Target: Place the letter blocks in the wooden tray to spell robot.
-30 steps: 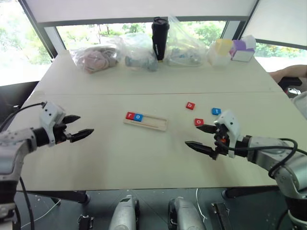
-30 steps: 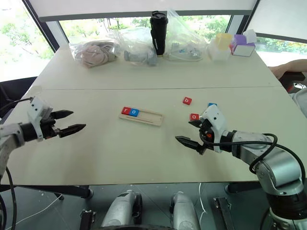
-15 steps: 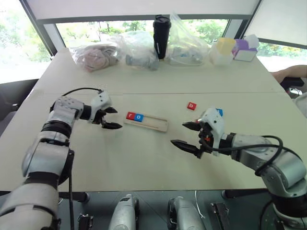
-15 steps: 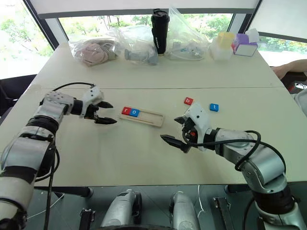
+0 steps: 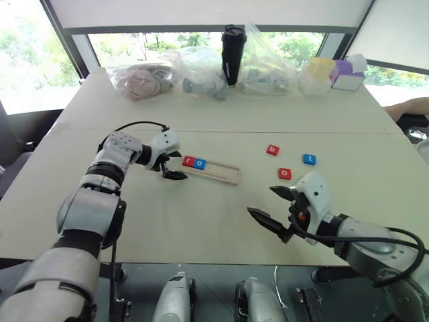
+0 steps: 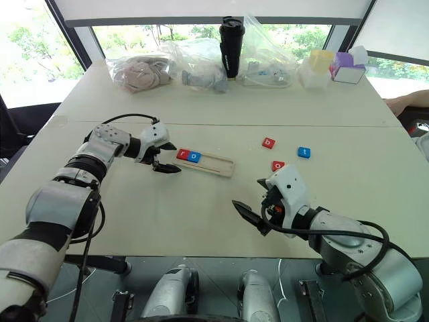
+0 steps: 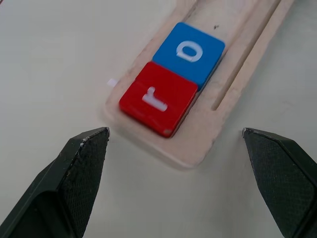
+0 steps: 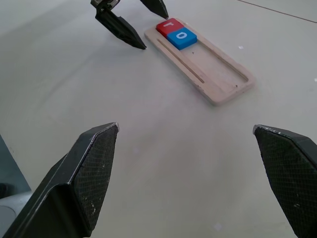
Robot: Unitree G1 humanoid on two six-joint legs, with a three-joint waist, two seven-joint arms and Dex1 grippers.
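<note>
Both grippers wide open, empty.
Left gripper [image 5: 170,169] hovers at the wooden tray [image 5: 221,173]'s end, beside red r [image 7: 158,98] and blue o [image 7: 188,49]; right gripper [image 5: 273,206] sits at five o'clock. Head view adds loose b [image 5: 273,150], o [image 5: 285,174], t [image 5: 309,159].

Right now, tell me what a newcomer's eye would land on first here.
First, the wooden tray mid-table, with a red r block and a blue o block side by side at its left end, and the open left gripper just off that end. Next, three loose blocks to the tray's right, beyond the open right gripper.
</note>
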